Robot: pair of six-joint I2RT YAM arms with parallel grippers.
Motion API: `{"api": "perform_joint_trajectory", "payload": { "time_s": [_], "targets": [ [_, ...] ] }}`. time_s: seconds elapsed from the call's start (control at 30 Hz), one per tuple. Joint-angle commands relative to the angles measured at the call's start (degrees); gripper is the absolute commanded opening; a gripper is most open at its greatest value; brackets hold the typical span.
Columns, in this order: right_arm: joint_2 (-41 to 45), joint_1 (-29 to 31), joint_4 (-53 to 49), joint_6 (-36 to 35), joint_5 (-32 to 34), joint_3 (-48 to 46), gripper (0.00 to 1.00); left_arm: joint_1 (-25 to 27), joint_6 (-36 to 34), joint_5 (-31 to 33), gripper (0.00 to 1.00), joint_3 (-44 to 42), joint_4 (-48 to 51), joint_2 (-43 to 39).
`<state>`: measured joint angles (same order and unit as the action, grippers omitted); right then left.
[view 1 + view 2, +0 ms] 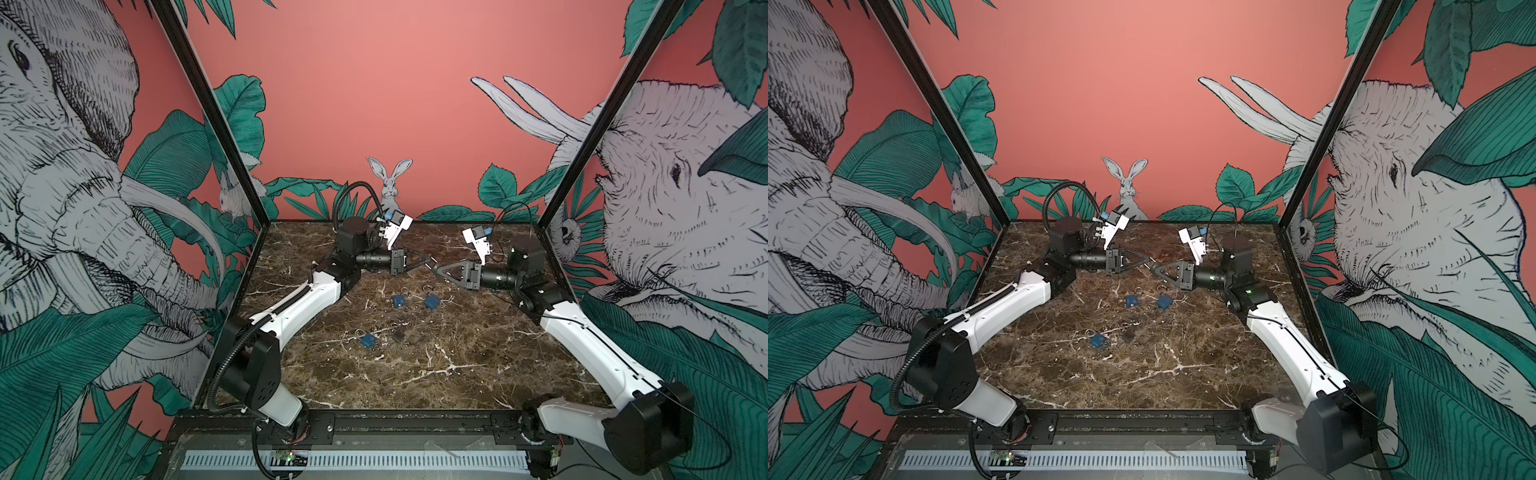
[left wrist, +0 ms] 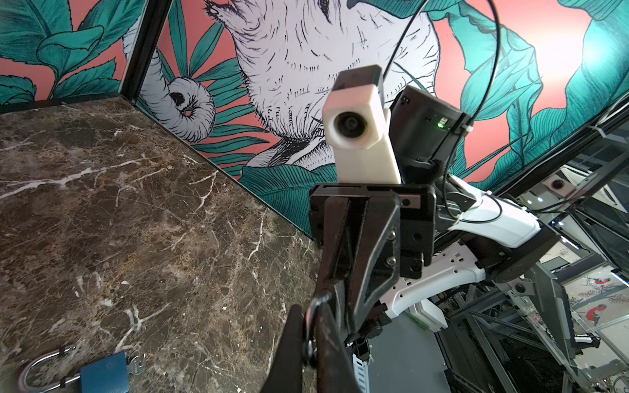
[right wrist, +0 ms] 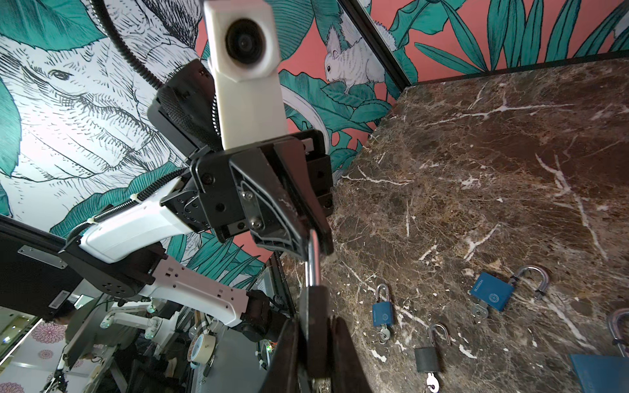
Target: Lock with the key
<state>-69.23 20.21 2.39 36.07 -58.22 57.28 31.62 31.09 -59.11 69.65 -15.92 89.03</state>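
1. The worktop (image 1: 457,365) was spread beneath the held padlock (image 3: 313,326).
2. The left pincer (image 1: 428,262) was clenched on the held padlock's shackle (image 3: 312,262), and the right pincer (image 1: 437,271) on its body.
3. Blue padlocks (image 1: 400,301) and a black padlock (image 1: 398,336) were laid below the held padlock, well apart from it.
4. A key (image 3: 431,382) was seen at the black padlock's base.

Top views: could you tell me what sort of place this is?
Probably a robot test cell: left arm and right arm mounted at a marble-look tabletop, jungle-print wall panels around it, padlocks laid out.
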Motion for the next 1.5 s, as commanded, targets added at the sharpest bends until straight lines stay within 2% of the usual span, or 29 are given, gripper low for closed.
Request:
{"api": "perform_joint_trajectory", "payload": {
  "time_s": [0.0,0.3,0.8,1.03,1.07,1.47],
  "targets": [
    [1.7,1.3,13.6,1.6,-6.5,2.2,0.0,1.8,-0.5,1.8,0.0,-2.7,3.9,0.6],
    [0.9,1.4,17.9,5.0,-6.5,2.7,0.0,2.6,-2.2,1.8,0.0,-4.5,6.3,-1.0],
    [-0.7,1.4,18.5,5.0,-5.0,3.0,0.0,8.0,-2.9,0.3,0.0,-6.4,8.4,-1.6],
    [-2.0,1.3,19.5,4.9,-4.5,3.5,0.0,8.1,-2.7,-0.7,0.0,-6.9,8.4,-1.9],
    [-2.3,1.4,19.7,5.0,-4.5,3.5,0.0,10.0,-2.7,-0.8,0.0,-6.9,8.5,-1.9],
    [-5.1,1.4,21.9,5.7,-4.7,4.7,0.0,11.5,-3.7,-2.4,0.0,-6.7,10.4,-1.5]
  ]
}}
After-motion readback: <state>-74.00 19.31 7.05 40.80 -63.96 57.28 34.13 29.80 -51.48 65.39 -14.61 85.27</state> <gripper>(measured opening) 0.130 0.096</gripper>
